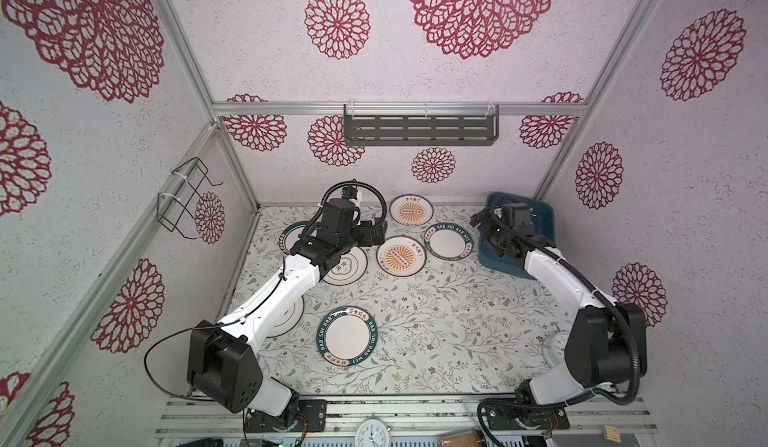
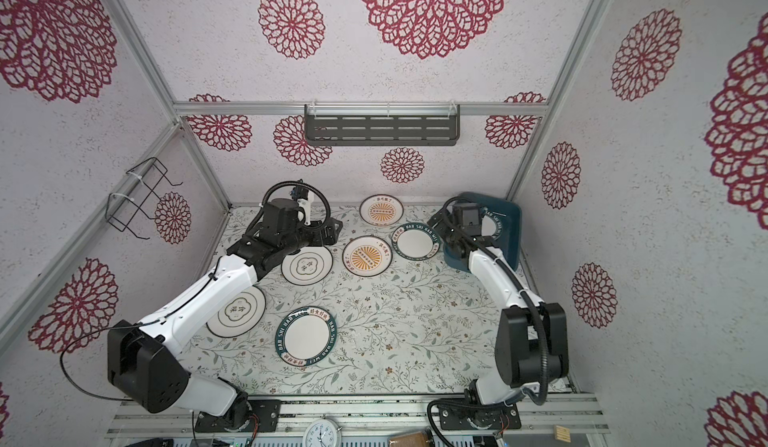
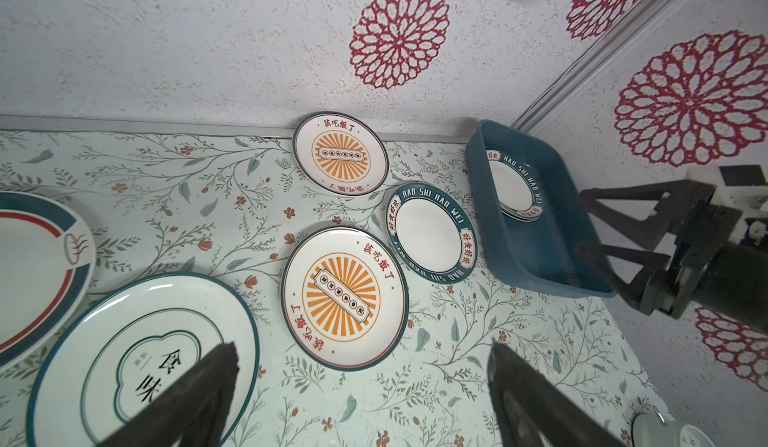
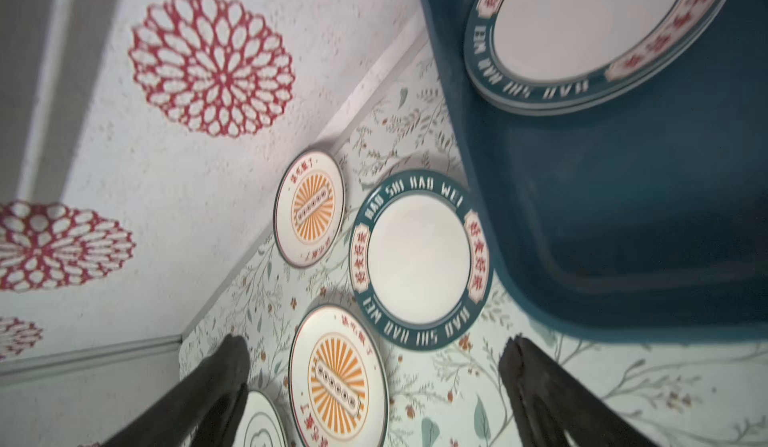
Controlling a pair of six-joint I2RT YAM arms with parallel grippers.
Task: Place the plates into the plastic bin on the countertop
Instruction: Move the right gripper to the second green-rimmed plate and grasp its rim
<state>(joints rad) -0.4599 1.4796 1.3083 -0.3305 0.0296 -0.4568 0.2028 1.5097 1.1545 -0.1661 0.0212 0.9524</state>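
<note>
The left claw [image 3: 361,351] hangs wide open and empty over the countertop [image 1: 436,320] at about 11 o'clock, its dark fingers [image 3: 208,382] spread near a clover plate [image 2: 305,265] that is glossy white and round with a thin teal rim. A banded plate [image 3: 25,266], red and teal, lies at that plate's 10 o'clock. A second clover plate [image 2: 236,311] sits partly under the left arm [image 1: 282,287] at 8 o'clock. Near 7 o'clock a green-lettered plate [image 1: 348,337] lies flat, face up. A sunburst plate [image 1: 401,255] lies just beyond centre, and a second sunburst plate [image 1: 410,210] at its 12 o'clock, by the back wall [image 1: 457,166]. Another lettered plate [image 1: 449,241] lies just beside the plastic bin [image 2: 513,224]. The right claw [image 4: 374,341] is also spread wide, holding nothing, raised by the bin's 9 o'clock side. The bin — smooth dark teal, rectangular, with rounded corners and sloped walls — stands at 2 o'clock, its long axis running 6 to 12. A stack of lettered plates [image 3: 511,187] lies flat in its far half.
</note>
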